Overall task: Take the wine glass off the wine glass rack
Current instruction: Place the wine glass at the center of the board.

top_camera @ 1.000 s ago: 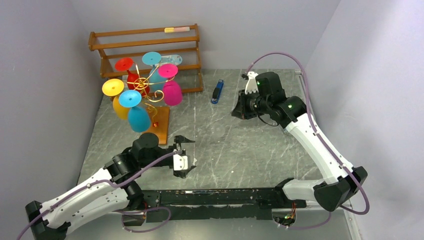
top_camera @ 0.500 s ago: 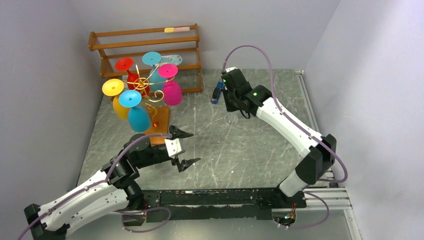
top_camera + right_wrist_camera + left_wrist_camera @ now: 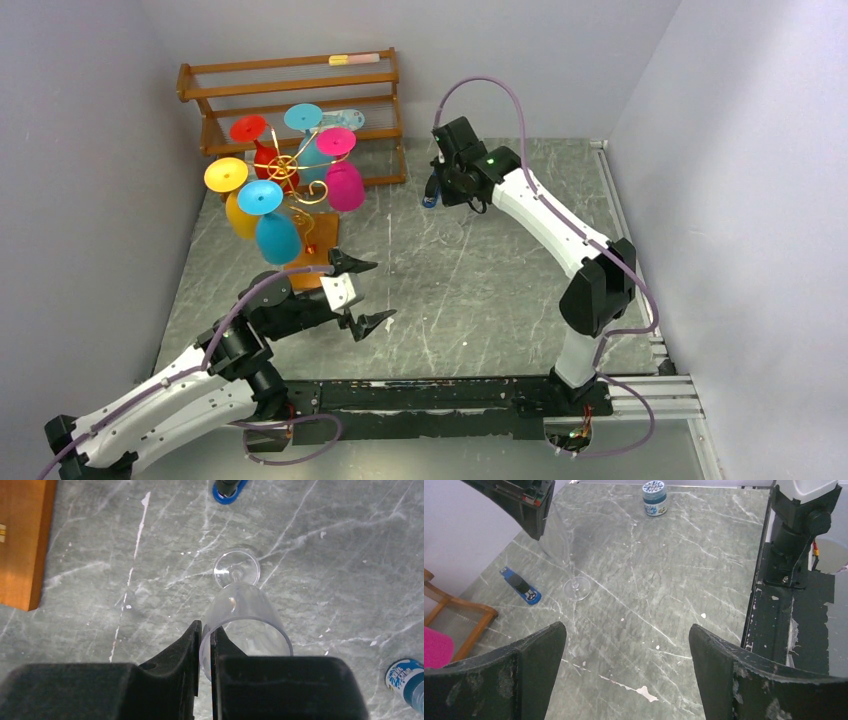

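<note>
Right hand (image 3: 205,630) on the clear wine glass (image 3: 244,611): my fingers are nearly closed, pinching the thin rim w/ one finger inside the bowl and one outside. The glass is off the wine glass rack (image 3: 322,245) and well apart from it. Its round foot looks to be down on the grey marbled surface (image 3: 480,290), toward the back, w/ the stem leaning a little (clearest in the left wrist view).

A flat blue gadget (image 3: 521,586) lies near the foot, not touching it. A small blue-and-white jar (image 3: 654,498) stands further off on the same surface.

My left hand (image 3: 360,295) is spread wide w/ nothing btwn the fingers. It hovers above the surface just in front of the rack's orange-brown wooden base.

Coloured glasses (image 3: 345,187) (pink, blue, yellow, red among them) hang from the rack's gold wire arms, feet up and bowls down. In the bkgd a brown slatted shelf (image 3: 290,90) stands against the back wall, behind the rack
</note>
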Controlling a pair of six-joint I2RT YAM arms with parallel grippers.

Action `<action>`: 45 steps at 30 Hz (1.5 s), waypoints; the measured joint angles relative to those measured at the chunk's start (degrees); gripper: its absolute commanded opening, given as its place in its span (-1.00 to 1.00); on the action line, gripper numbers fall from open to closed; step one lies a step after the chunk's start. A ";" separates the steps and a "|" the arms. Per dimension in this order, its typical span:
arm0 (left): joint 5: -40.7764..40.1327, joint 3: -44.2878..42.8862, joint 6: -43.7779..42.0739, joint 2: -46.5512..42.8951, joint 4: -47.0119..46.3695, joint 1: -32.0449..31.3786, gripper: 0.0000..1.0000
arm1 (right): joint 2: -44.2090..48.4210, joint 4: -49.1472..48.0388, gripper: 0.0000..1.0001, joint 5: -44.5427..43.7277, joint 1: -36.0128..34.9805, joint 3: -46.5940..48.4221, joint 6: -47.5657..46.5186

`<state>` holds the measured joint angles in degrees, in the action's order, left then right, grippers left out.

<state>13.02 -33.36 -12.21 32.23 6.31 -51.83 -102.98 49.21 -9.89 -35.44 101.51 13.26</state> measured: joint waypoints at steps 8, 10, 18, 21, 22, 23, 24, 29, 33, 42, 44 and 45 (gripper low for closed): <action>-1.75 0.00 -0.50 0.98 0.92 0.00 0.93 | -2.23 2.03 -1.00 1.66 1.42 1.77 -0.72; -2.27 0.00 -0.52 1.33 1.07 0.00 0.93 | -3.23 2.43 -0.95 1.57 1.36 2.99 -0.94; -2.97 0.00 -0.85 1.79 1.84 0.00 0.93 | -6.03 4.46 -0.71 1.62 1.36 7.13 -1.92; -3.06 0.00 -0.90 1.79 2.12 0.00 0.94 | -6.75 5.49 -0.63 1.62 1.36 8.37 -2.01; -3.26 0.00 -0.92 1.81 2.12 0.00 0.94 | -7.10 5.77 -0.62 1.57 1.36 8.85 -2.16; -3.41 0.00 -0.92 1.81 2.12 0.00 0.94 | -7.45 6.05 -0.59 1.60 1.36 9.49 -2.21; -3.52 0.00 -0.92 1.79 2.10 0.00 0.94 | -7.76 6.14 -0.56 1.62 1.36 10.03 -2.29; -3.58 0.00 -0.92 2.51 2.10 0.00 0.94 | -8.31 6.82 -0.35 1.60 1.36 12.13 -2.99; -3.61 0.00 -1.11 3.65 2.21 0.02 0.94 | -8.28 7.28 -0.33 1.31 1.38 13.14 -3.72; -4.31 -0.76 -1.01 5.11 3.02 0.07 0.94 | -7.72 7.21 -0.22 2.91 1.38 13.20 -4.42; -5.11 -0.76 -0.22 4.92 2.99 0.07 0.94 | -7.13 7.04 -0.16 3.67 1.38 13.20 -4.35; -5.53 -0.74 0.26 4.76 2.97 0.07 0.94 | -6.75 6.80 -0.12 4.09 1.38 13.18 -4.28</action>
<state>7.49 -34.11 -11.94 36.99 9.28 -51.77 -109.73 56.01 -5.80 -34.06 114.69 8.97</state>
